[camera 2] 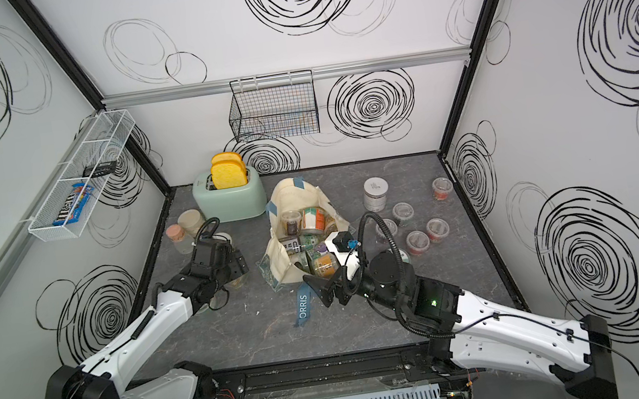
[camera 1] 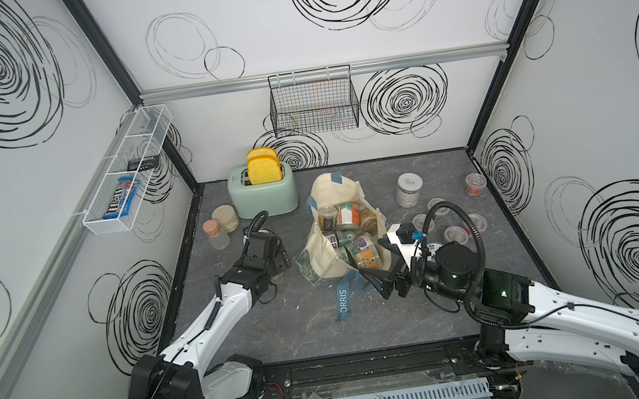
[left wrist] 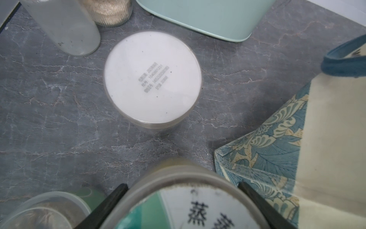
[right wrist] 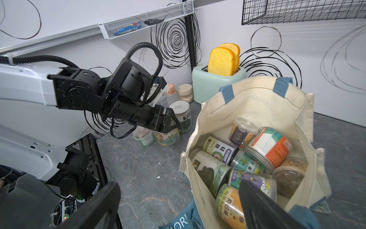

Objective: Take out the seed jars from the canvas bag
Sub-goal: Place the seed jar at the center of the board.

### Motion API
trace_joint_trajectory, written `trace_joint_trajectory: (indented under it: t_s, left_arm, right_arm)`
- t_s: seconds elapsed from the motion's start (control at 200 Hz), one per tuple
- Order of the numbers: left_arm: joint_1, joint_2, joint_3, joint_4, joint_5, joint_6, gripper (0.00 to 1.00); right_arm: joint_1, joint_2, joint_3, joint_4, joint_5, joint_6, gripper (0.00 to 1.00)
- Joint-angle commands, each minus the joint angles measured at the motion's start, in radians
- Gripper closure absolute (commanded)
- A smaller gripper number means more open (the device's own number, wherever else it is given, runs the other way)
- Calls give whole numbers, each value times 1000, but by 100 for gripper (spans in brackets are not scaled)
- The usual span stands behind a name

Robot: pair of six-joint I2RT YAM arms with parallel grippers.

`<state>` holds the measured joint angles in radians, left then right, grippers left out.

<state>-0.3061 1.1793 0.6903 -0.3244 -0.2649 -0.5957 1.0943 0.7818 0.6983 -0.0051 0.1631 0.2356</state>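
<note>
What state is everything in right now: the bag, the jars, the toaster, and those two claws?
Bag: standing, mouth open, partly full.
Jars in the bag: lids on, mostly tipped on their sides.
Jars already out: upright on the table, lids on.
Toaster: two bread slices sticking up.
Left claw: fingers either side of a green-lidded jar on the table; grip unclear.
Right claw: open, empty, at the bag's mouth.
</note>
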Motion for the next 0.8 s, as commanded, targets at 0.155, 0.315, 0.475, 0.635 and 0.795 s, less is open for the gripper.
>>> trace_joint_trajectory:
  t_s: [0.155,0.315,0.475,0.635,0.795]
  left_arm:
    - [-9,53,-3,56,-87,-42,12]
    - [-11,66,8,35,-111,-49,6]
    - [-12,67,32,12,-105,-49,2]
    - [-11,40,68,-30,-108,-43,4]
    - [-12,-14,117,-77,-99,-34,4]
  right_arm:
    - [-5,-24,-11,-19,1,18,3]
    - [-5,-26,-14,-16,0,24,3]
    - [-4,-28,-13,-16,-2,28,2]
    - [-5,-28,-13,-12,-8,33,3]
    - [-4,-21,-11,-9,-12,45,3]
